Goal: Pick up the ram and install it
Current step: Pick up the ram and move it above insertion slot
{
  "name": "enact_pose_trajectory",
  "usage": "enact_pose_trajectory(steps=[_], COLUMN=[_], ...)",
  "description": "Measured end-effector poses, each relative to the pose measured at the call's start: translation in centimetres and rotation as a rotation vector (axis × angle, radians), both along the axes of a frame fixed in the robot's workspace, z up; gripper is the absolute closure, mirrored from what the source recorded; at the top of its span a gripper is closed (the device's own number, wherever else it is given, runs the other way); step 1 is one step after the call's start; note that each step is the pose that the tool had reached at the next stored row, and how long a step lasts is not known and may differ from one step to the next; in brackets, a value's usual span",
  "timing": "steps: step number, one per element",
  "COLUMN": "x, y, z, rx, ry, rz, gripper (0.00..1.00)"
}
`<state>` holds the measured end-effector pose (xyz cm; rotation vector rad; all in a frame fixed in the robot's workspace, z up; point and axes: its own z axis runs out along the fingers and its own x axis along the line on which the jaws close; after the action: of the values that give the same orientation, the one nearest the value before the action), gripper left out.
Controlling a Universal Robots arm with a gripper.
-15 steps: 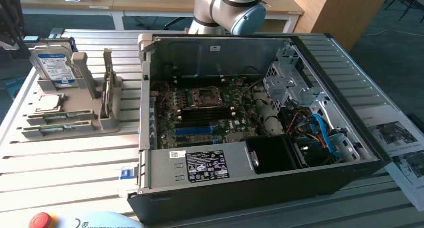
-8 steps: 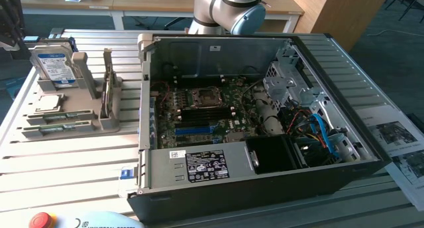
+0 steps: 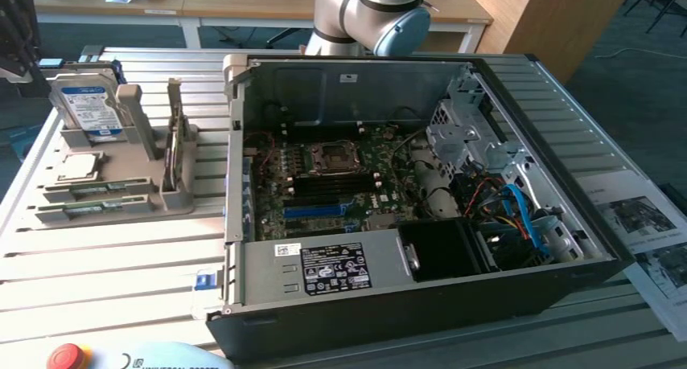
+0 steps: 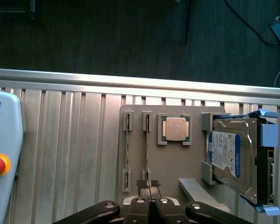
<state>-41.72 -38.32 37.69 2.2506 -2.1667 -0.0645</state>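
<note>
Two thin green sticks stand on edge in side-by-side slots of the gray holder [image 4: 172, 163]. One is the ram [image 4: 147, 149], just beside the processor chip [image 4: 175, 128]; the second stick [image 4: 127, 149] is in the next slot, farther from the chip. The gripper [image 4: 149, 183] hovers over one end of the ram with its black fingertips pressed together and nothing visible between them. Past the chip, a hard drive [image 4: 233, 158] leans in its cradle.

In the exterior view the holder [image 3: 140, 180] sits on the slatted metal table [image 3: 108, 264] at the exterior view's left, near the open computer case [image 3: 429, 321]. The case's motherboard [image 3: 322, 184] and blue slot [image 3: 317, 211] are exposed.
</note>
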Motion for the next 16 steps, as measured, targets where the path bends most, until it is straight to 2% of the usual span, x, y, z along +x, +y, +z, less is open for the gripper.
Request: enact_pose_trajectory(steps=[16], x=[0.00], y=[0.00], z=[-0.85], rx=[-0.0001], ry=[0.0001], rz=[0.000], gripper=[0.90])
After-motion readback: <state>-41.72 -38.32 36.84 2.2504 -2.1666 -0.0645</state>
